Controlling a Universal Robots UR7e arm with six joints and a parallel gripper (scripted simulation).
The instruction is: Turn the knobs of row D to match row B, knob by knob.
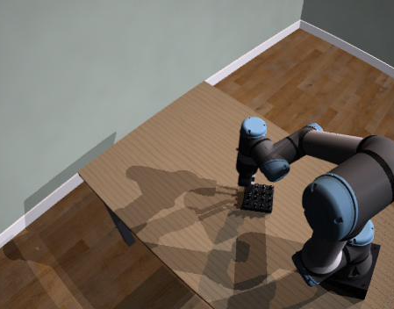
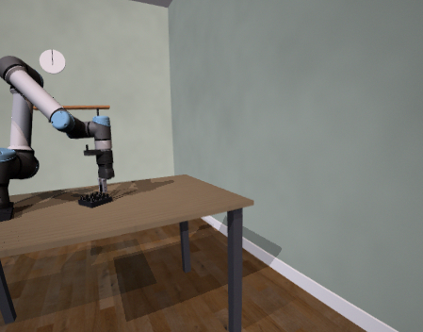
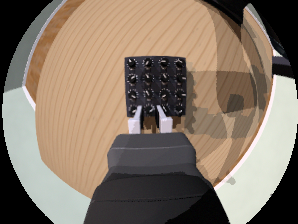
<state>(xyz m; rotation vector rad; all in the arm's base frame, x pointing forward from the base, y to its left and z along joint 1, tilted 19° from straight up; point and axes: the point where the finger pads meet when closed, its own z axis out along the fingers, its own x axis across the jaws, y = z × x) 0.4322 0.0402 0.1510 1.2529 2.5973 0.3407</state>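
The black knob box (image 1: 257, 211) (image 2: 97, 204) (image 3: 156, 71) stands flat on the table, with four rows of four black knobs. White lines and marks show in the wrist view, but the names are too small to read and I cannot make out the socket. My gripper (image 1: 253, 181) (image 2: 103, 191) (image 3: 149, 112) points straight down at the box edge nearest the gripper body in the wrist view. Its fingers are partly open, on either side of the second knob from the left (image 3: 149, 108) in that edge row. Contact is not visible. The fingers partly hide this row.
The wooden table (image 1: 167, 149) (image 2: 179, 207) (image 3: 85, 100) carries the box and the arm's base (image 1: 351, 285). Shadows of the arm fall across the table and the box's surroundings. A wall (image 1: 101, 66) rises behind the table's far edge in the top view.
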